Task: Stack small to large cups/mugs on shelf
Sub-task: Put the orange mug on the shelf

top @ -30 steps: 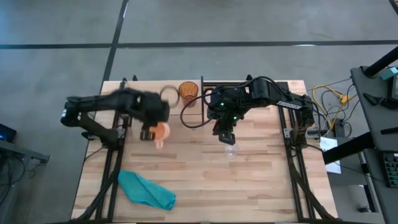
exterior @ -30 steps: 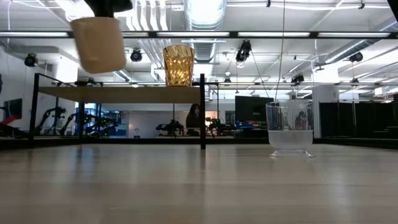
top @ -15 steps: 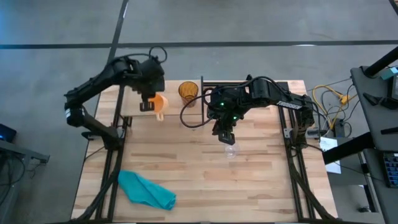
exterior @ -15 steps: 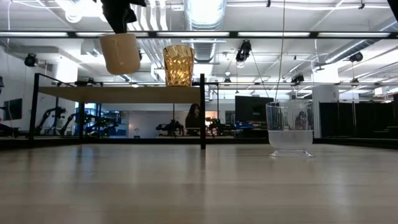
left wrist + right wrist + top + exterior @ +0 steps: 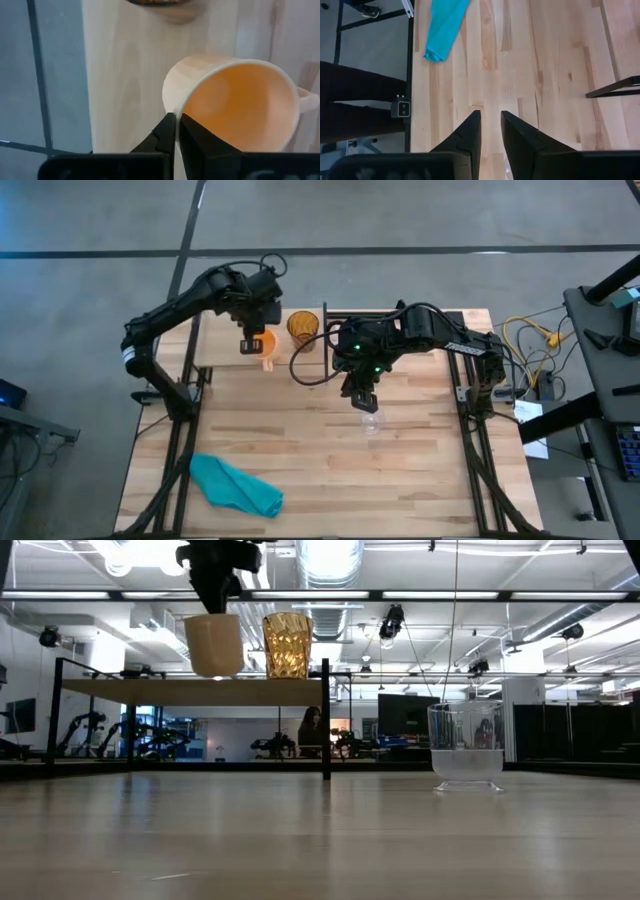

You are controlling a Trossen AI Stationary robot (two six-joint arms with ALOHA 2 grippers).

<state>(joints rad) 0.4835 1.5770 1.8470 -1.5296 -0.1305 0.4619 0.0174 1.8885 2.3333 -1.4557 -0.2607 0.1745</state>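
My left gripper (image 5: 251, 343) is shut on the orange mug (image 5: 264, 346), which it keeps upright over the pale shelf board (image 5: 222, 352), just left of the amber tumbler (image 5: 303, 328). In the low view the mug (image 5: 214, 644) has its base right at the shelf (image 5: 130, 690); I cannot tell whether they touch. The tumbler (image 5: 287, 644) stands on the shelf on its base. The tiny clear glass cup (image 5: 371, 421) (image 5: 466, 748) stands on the table. My right gripper (image 5: 362, 402) (image 5: 491, 131) hovers open above that cup and touches nothing. My left gripper pinches the mug's rim (image 5: 176, 116) on the side away from the handle (image 5: 307, 97). One finger (image 5: 202, 142) is inside the mug and the other finger (image 5: 161, 135) is outside the wall. The fingers come from above, pointing down. The mug stays upright below them.
A crumpled teal cloth (image 5: 236, 485) (image 5: 445, 25) lies near the table's near-left corner. Black metal rods edge the shelf, with a post (image 5: 326, 720) at its right end. Cables (image 5: 530, 340) lie off the table's right side. Bare planks (image 5: 330, 480) stretch across the table's near half.
My left gripper has carried the mug from above the table's left part toward the far edge and to the right, over the shelf, beside the amber tumbler. The mug has stayed upright in the hold.
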